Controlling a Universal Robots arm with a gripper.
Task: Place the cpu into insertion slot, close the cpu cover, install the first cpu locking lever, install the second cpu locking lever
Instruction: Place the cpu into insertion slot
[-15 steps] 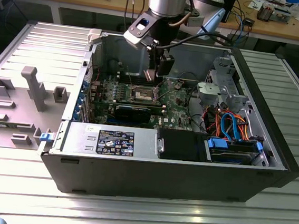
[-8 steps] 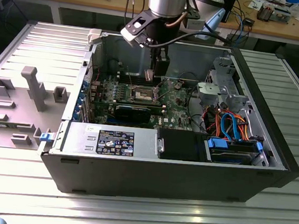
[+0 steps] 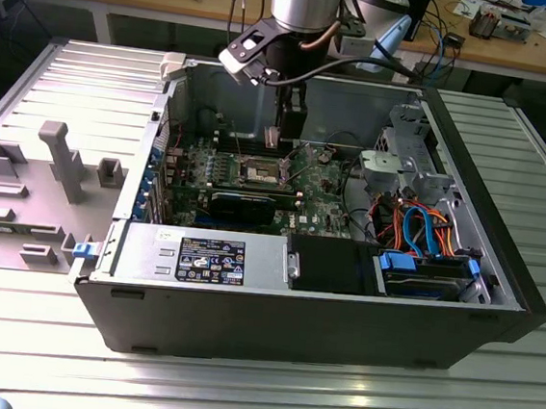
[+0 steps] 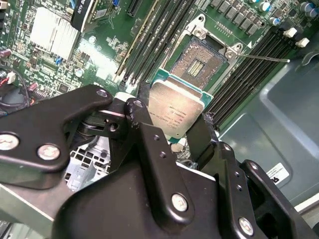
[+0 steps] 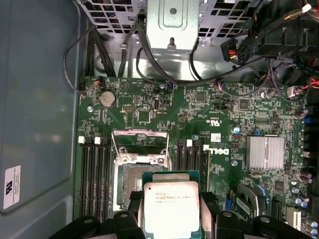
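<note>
Dull, brushed silver-grey metal on top of the small flat square cpu (image 4: 178, 102), edged in green board. Smooth matt black on the jointed pincer (image 4: 174, 108), with shiny steel screw heads. Bright bare metal around the square tan-gold insertion slot (image 4: 199, 62) and on the thin silvery cpu cover (image 5: 139, 134). Glossy green lacquer over the motherboard (image 5: 209, 109). Satin ribbed aluminium on the table (image 3: 331, 403).

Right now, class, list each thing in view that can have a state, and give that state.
end effector: shut on the cpu.
cpu: held, not yet seated.
insertion slot: uncovered, empty.
cpu cover: tilted up.
computer case: side open.
</note>
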